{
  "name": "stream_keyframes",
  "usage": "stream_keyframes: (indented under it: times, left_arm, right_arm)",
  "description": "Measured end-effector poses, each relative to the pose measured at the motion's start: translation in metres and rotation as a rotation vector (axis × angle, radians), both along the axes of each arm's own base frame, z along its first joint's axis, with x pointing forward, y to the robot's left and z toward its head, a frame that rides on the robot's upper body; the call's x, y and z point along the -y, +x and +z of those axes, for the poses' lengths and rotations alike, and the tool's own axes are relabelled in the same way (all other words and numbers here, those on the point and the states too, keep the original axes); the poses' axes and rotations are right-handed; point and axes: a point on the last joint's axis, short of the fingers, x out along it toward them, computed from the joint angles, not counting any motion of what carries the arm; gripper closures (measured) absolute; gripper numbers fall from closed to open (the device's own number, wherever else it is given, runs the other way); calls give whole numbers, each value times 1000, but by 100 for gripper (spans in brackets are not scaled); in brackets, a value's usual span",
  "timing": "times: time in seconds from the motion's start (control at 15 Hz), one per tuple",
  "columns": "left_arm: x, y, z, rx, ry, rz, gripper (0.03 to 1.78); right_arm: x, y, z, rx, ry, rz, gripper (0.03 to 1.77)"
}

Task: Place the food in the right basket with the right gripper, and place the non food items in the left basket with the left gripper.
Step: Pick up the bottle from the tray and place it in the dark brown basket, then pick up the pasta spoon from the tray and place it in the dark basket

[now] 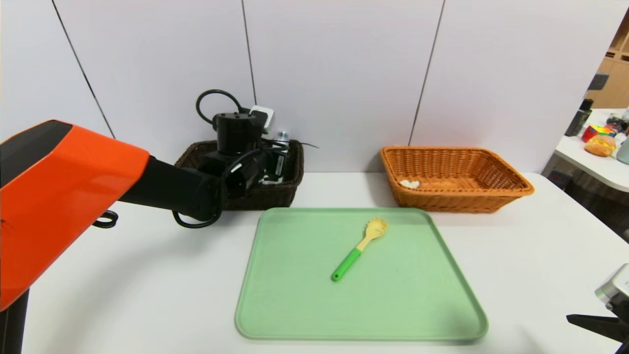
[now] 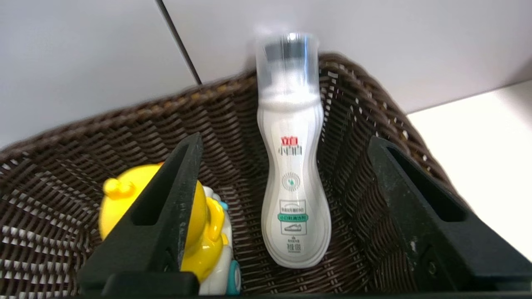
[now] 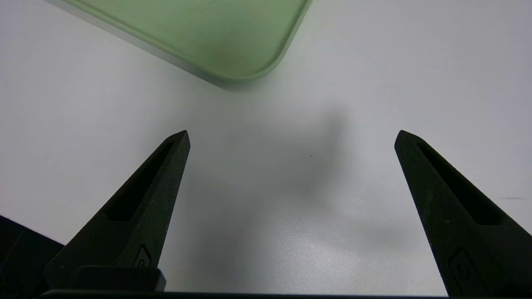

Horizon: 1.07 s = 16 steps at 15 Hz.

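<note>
I have my left tool [image 2: 286, 145] spread wide over the dark basket [image 1: 265, 200], leaving the bottle [image 2: 294, 187] free among the non-food; my open right tool [image 3: 293, 139] waits beside the tray [image 1: 363, 331].

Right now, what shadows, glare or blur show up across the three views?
Head view: soft shadow on the tabletop below the left arm. Left wrist view: the bottle's clear cap catches a bright highlight; the basket rim looks soft. Right wrist view: diffuse shadow between the open right gripper's fingers, with grainy glare nearby.
</note>
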Motion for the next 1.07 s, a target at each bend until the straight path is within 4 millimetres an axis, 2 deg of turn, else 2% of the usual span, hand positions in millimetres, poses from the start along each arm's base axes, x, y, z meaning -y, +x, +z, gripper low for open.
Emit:
stream_keyframes:
  times: [0.13, 0.27, 0.47, 0.6, 0.8, 1.07]
  left_arm:
    - [-3, -6, 14, 25, -9, -1, 33]
    - [-7, -17, 37, 68, -17, -7, 28]
    - [-8, -49, 68, 77, -22, -45, 22]
    - [-4, -74, 81, 55, -14, -99, 20]
    - [8, -110, 88, -2, 16, -186, 17]
    - [30, -144, 74, -62, 54, -301, 14]
  right_arm:
    - [0, 1, 0, 2, 1, 1, 10]
    - [-1, 1, 0, -1, 0, 1, 10]
    - [-1, 2, -1, -4, -5, 3, 10]
    - [-1, 3, 0, 5, -14, 15, 10]
    - [-2, 4, 1, 23, -7, 15, 10]
    - [-1, 3, 1, 25, -6, 10, 10]
